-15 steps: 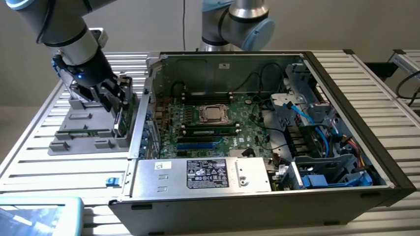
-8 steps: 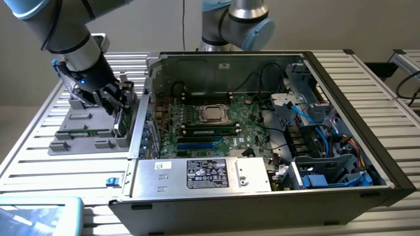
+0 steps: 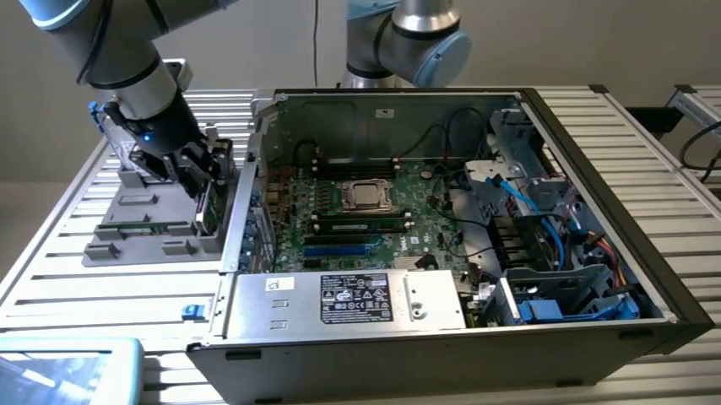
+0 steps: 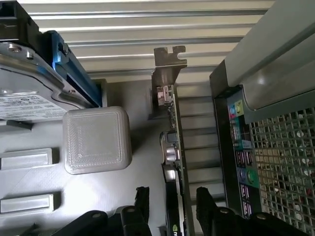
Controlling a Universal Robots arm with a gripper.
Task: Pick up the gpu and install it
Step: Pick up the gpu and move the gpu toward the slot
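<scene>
Remote station, open computer on the bench: my arm's gripper (image 3: 201,173) hangs over the gray parts tray (image 3: 135,228) at the exterior view's left, jaws spread wide and holding nothing. In the wrist view, the two black fingers (image 4: 205,206) straddle the gpu (image 4: 173,147), one on each side, with a gap showing between each finger and the card. The gpu stands on edge in the tray, seen edge-on, its silver end bracket (image 4: 170,61) pointing away from the fingers. In the exterior view the card (image 3: 208,211) sits just beside the outer wall of the computer case (image 3: 586,169). That wall stands between the card and the green motherboard (image 3: 338,219) lying inside the case. Crowding one side of the card are a gray square block (image 4: 97,140) and, beyond it, a silver hard drive (image 4: 29,93) with a white label and a blue rail. On the other side, the case's rear port panel (image 4: 240,162) and its perforated mesh (image 4: 285,167) rise close by. A boxed power supply (image 3: 349,299) fills the near edge of the case. Everything rests on a slatted metal table (image 3: 101,295).
</scene>
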